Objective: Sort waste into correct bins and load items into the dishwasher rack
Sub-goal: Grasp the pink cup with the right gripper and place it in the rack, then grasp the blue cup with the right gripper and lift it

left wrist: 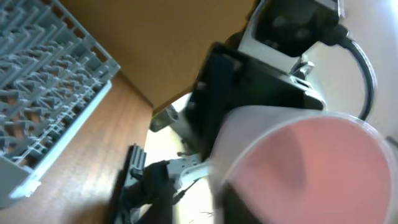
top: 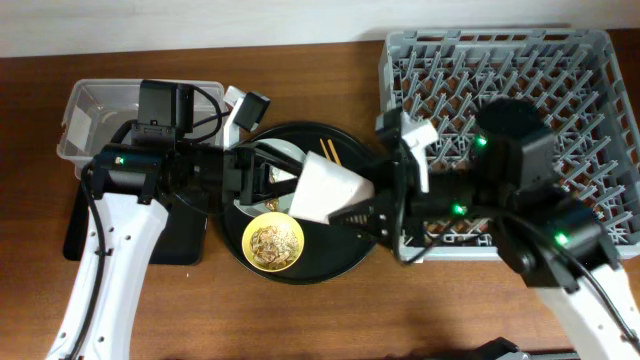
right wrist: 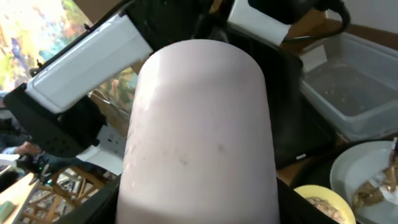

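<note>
Overhead: the right claw (top: 350, 205) pinches the pink cup (top: 325, 190), which lies on its side in the air above the round tray (top: 335, 262). The left claw (top: 262, 172) faces it from the cup's far side, just beside the cup. I cannot tell whether its jaws are spread or whether they touch the cup. Under the left claw sits the plate (top: 292, 158), mostly hidden. The chopsticks (top: 330, 152) lie just past the cup from the right claw. The bowl (top: 246, 243) stands on the round tray in front of the left claw, with scraps (top: 275, 243) inside. To the left of the left claw, close together, are the tub (top: 85, 105) and the black tray (top: 85, 235). The rack (top: 560, 60) stands on the counter (top: 300, 320) behind the right claw.

Left wrist: the cup's mouth fills the lower right, its inside pink and blurred, with the right arm's dark and white body directly behind it. The rack is off to the upper left. The left claw's fingers cannot be made out here.

Right wrist: the cup's pale side fills the middle, held between the claw's dark fingers at the bottom corners. Beyond it stands the left arm (right wrist: 87, 59). To the right of the cup are the tub, the plate's rim and the bowl's edge.
</note>
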Controlling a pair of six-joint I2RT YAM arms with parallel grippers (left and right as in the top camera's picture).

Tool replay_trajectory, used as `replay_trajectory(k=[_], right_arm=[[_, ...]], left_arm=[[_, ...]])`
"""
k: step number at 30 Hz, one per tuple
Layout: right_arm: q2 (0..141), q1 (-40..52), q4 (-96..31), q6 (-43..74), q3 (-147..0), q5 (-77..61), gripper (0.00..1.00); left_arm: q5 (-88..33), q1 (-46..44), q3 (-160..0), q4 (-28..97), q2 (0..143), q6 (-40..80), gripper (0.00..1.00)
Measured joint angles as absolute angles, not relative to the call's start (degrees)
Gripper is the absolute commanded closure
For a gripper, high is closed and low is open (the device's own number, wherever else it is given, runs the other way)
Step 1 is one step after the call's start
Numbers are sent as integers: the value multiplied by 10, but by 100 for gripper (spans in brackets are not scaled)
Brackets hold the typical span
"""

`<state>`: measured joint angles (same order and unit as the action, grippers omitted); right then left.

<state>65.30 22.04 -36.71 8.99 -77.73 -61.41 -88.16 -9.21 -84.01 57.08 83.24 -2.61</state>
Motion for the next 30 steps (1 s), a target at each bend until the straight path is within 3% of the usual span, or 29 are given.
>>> replay_trajectory(k=[3, 5, 8, 14, 17, 18, 19, 25, 29, 30], right_arm=[[569, 129, -512, 93, -780, -505, 55], [517, -4, -672, 97, -785, -340, 55], [567, -89, -786, 101, -784, -201, 56], [839, -47, -816, 131, -777, -125, 54], [913, -3, -809, 168, -776, -72, 43], [924, -2, -803, 180, -776, -55, 19], [930, -2, -800, 183, -776, -48, 5], [914, -2, -793, 158, -788, -94, 5], [695, -2, -765, 144, -863, -169, 5], [617, -2, -772, 143, -870, -179, 5]], left_arm=[[-757, -92, -840, 590, 832, -24, 1], [-599, -92, -839, 624, 833, -24, 1], [-528, -92, -840, 629, 832, -24, 1], [-500, -92, -840, 636, 833, -24, 1], [-500, -92, -840, 637, 833, -24, 1], [-498, -92, -840, 637, 833, -24, 1], [-498, -92, -840, 639, 833, -24, 1], [-458, -101, -840, 641, 832, -24, 1], [-213, -256, -816, 529, 871, 11, 25], [-165, -281, -805, 513, 910, 33, 41]])
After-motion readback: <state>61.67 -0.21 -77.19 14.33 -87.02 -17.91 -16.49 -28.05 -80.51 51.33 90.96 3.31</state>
